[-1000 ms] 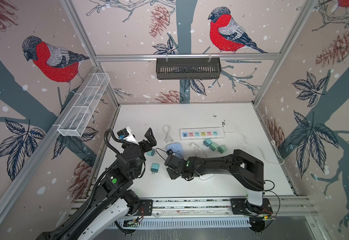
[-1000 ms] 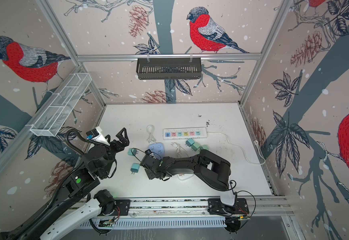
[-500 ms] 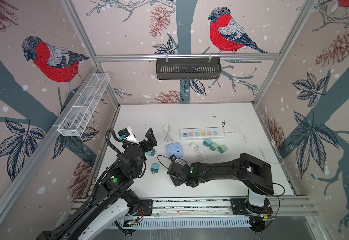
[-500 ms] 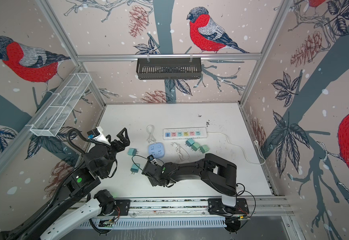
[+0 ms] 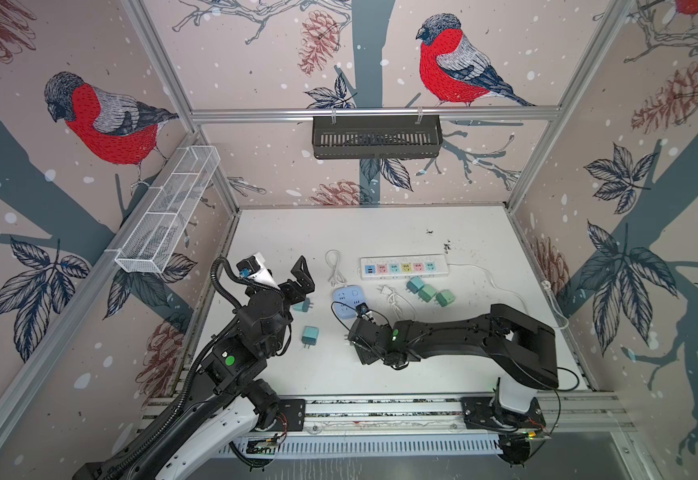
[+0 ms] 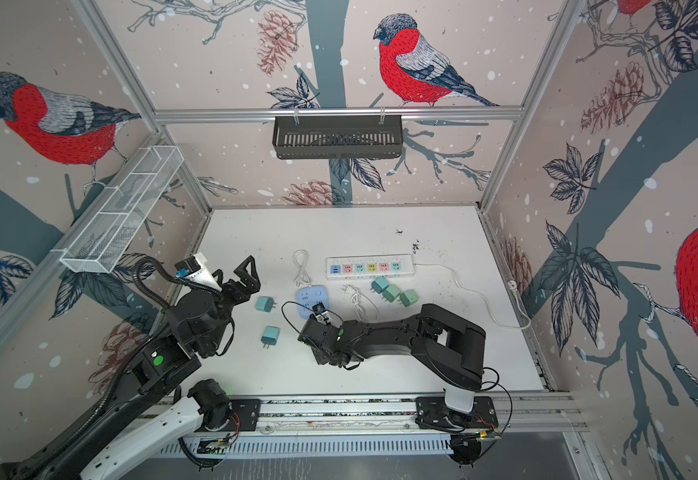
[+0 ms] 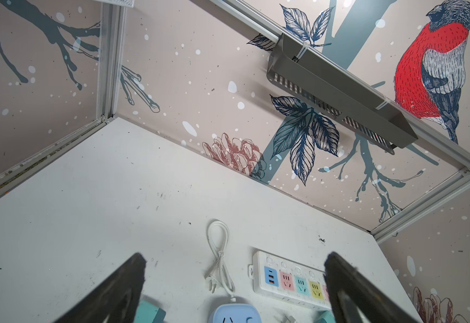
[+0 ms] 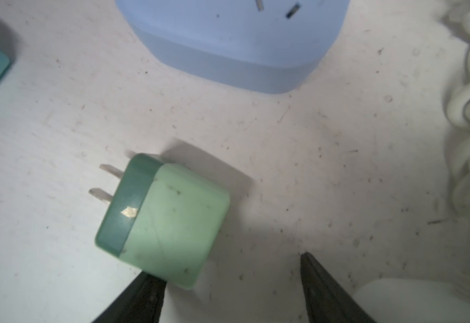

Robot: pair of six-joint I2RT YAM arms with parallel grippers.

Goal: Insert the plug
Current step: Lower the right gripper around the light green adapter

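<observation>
Your right gripper point(image 8: 231, 268) hangs low, jaws spread, holding nothing. The green plug point(image 8: 166, 221) lies flat on the counter point(image 8: 340, 167) just ahead and off to one side, prongs angled away from the gap. One fingertip point(image 8: 147, 288) meets its rear corner; whether they touch you cannot tell. Farther ahead stands the blue socket cube point(image 8: 236, 47), with bare counter between. A white cable point(image 8: 468, 112) crowds the opposite side. Both top views hide this plug under the wrist; only the right wrist view shows it. Your left gripper point(image 7: 235, 258) is spread wide and empty, with open counter ahead to the back wall and the power strip point(image 7: 289, 282) near one finger.
</observation>
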